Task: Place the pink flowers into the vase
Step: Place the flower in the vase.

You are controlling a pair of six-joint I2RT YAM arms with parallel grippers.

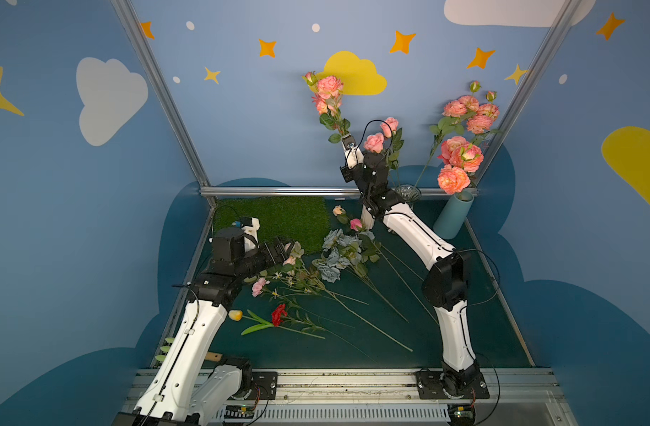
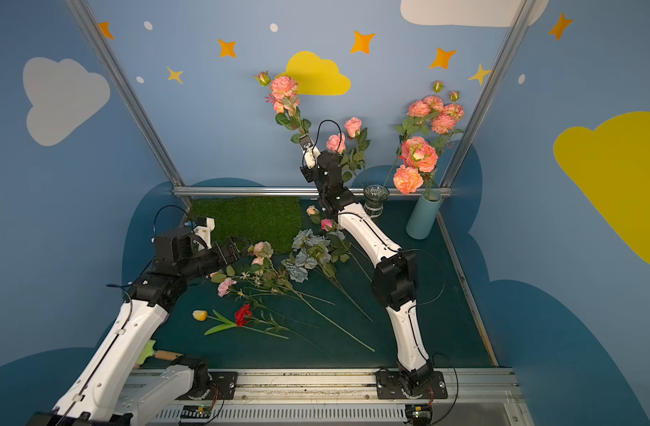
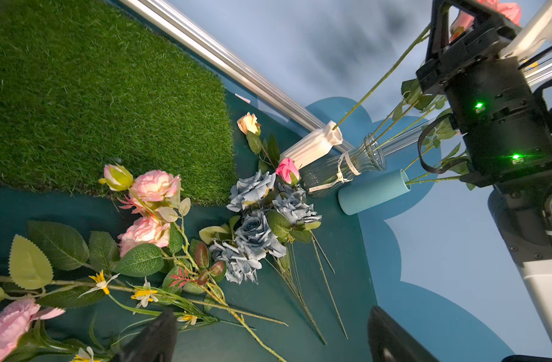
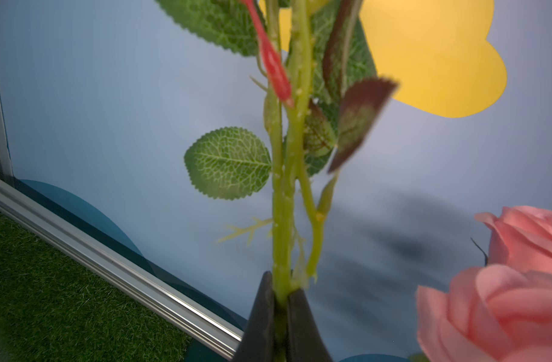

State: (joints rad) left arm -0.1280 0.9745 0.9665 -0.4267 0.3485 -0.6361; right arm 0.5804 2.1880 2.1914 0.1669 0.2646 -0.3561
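Both top views first: the right hand (image 1: 346,139) (image 2: 305,141) is up high near the back wall, clenched on the stem of the pink flowers (image 1: 329,88) (image 2: 284,87). The blooms stand above the hand, and the stem drops below it toward the white vase (image 1: 367,218), which is half hidden behind the arm. Beside that hand two pink roses (image 1: 375,142) rise from the glass vase (image 1: 408,193), and further to its right the teal vase (image 1: 452,217) carries salmon blooms (image 1: 462,155). The left hand (image 1: 283,250) (image 2: 242,245) hangs low over the table (image 1: 445,332), released, with pale pink blooms (image 1: 296,250) right at its fingertips; touching or not, I cannot tell. Over to the left wrist view: the left hand (image 3: 268,340) shows its fingers (image 3: 157,337) spread wide with nothing between them. The pale pink blooms (image 3: 154,186) lie ahead of it and the grey-blue bunch (image 3: 256,225) just beyond them. Further out, the held stem (image 3: 378,82) has its lower end in the mouth of the white vase (image 3: 312,145). Right wrist view now: the right hand (image 4: 281,291) is pinched tight on that green stem (image 4: 281,219), leaves fan out above the grip, and the pink roses (image 4: 503,313) crowd in at its side.
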